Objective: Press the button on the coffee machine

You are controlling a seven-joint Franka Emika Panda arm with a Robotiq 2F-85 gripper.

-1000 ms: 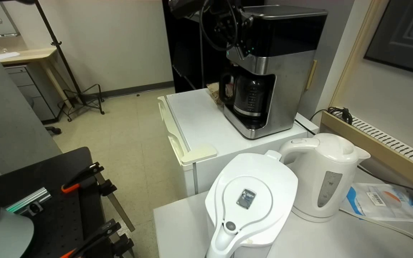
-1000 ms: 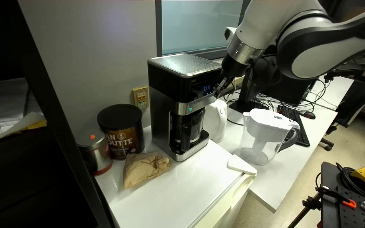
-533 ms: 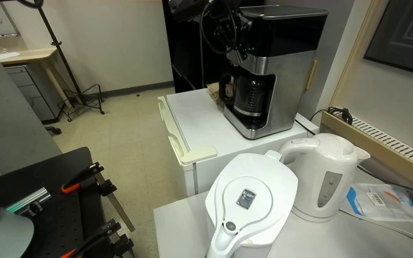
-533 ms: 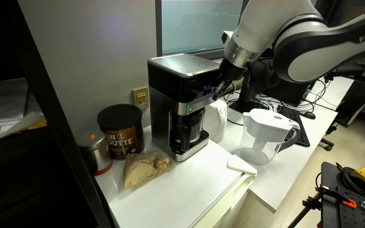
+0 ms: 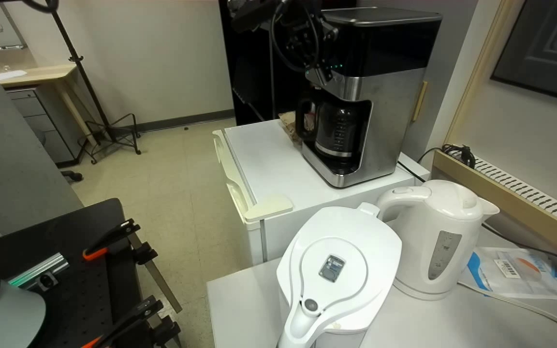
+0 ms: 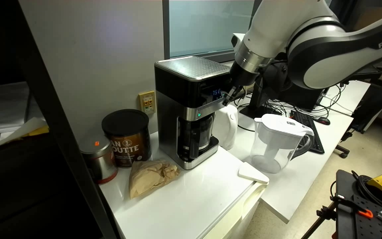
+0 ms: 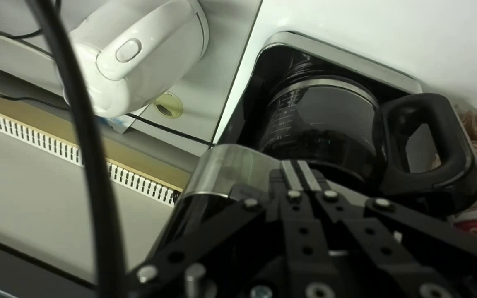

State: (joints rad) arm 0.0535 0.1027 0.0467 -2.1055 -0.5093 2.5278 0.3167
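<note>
One arm, which I operate from a distance, slants down to the front of the coffee machine. In both exterior views the machine stands upright on a white cabinet. The jaws of my gripper are together: the wrist view shows only a thin dark line between the fingertips. In an exterior view these lie at the silver band, near the end away from the green light; I cannot tell whether they touch it. Blue digits glow on the display above. The dark glass carafe sits in the machine's bay, its black handle facing outward. On the adjoining table I see a white filter jug and, near it, a white electric kettle. On the opposite side of the machine from the kettle, a crumpled paper bag lies before a brown can; a metal canister stands beside the can.
</note>
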